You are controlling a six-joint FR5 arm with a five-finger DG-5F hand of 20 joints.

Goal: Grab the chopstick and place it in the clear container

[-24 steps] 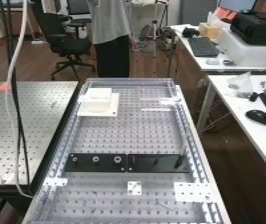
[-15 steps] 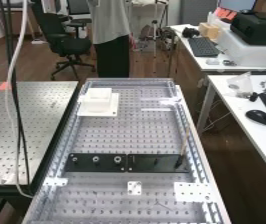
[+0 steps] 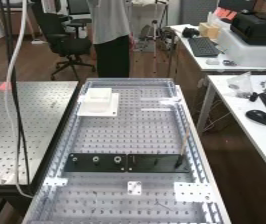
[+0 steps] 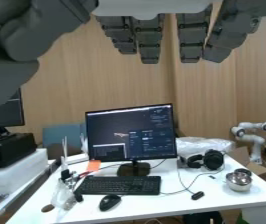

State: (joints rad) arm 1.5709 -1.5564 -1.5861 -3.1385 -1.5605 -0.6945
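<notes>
In the wrist view, my hand (image 4: 149,40) is empty, its fingers straight and slightly spread, with the thumb (image 4: 47,30) well apart from them; nothing is pinched. The chopstick (image 3: 185,139) is in the high view, right of centre and a little below the middle of the frame. It stands nearly upright, its long axis rising from the right end of a dark block (image 3: 158,163), the top tipped slightly toward the right edge of the frame. That upright axis is what the coming move turns on: I judge that the hand needs to come in from the side, fingers on one side of the shaft and thumb on the other, and then lift along its length. In the wrist view the hand faces a keyboard (image 4: 119,185) and a monitor (image 4: 131,134), so I think it wants turning and lowering toward the chopstick; the exact gap between them I cannot tell. A push from the side could tip the thin shaft. A pale, boxy thing (image 3: 98,101) sits at the far end of the counter (image 3: 110,135), upper left of centre; whether it is the clear container, I cannot tell.
</notes>
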